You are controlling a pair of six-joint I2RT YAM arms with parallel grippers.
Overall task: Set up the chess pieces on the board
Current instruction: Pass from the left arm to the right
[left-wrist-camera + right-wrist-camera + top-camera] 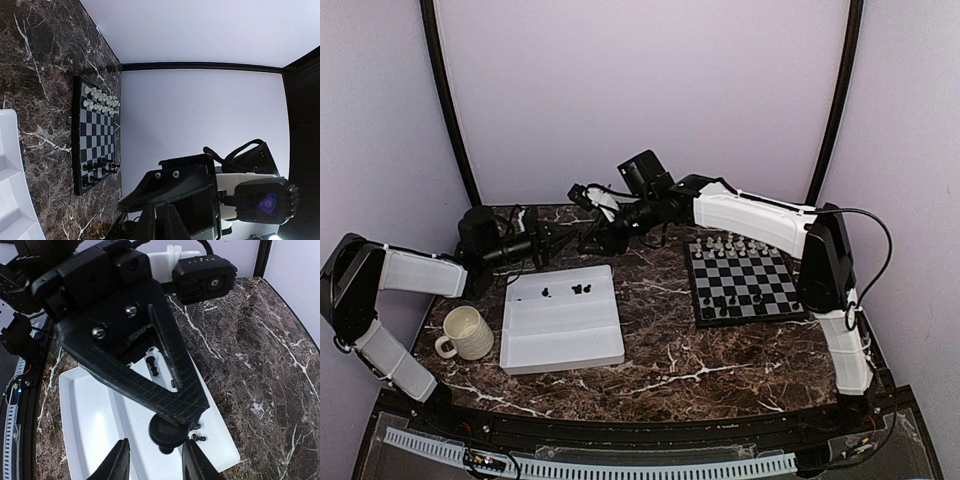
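Note:
The board (745,283) lies at the right, with white chess pieces (730,243) along its far rows and a few black ones (725,303) on its near rows. More black pieces (582,289) lie in the white tray (560,335); the right wrist view shows them (154,365) there too. My left gripper (542,243) hovers by the tray's back edge, and its fingers (161,225) look shut. I can see a black piece held in them. My right gripper (156,462) hangs open over the tray, facing the left gripper's black body (150,355). From the left wrist view the board (95,140) is at the left.
A cream mug (465,333) stands left of the tray. The right arm (750,215) reaches across the back of the table, above the board's far side. Dark marble table (670,370) lies between tray and board. Curtain walls close in the back and sides.

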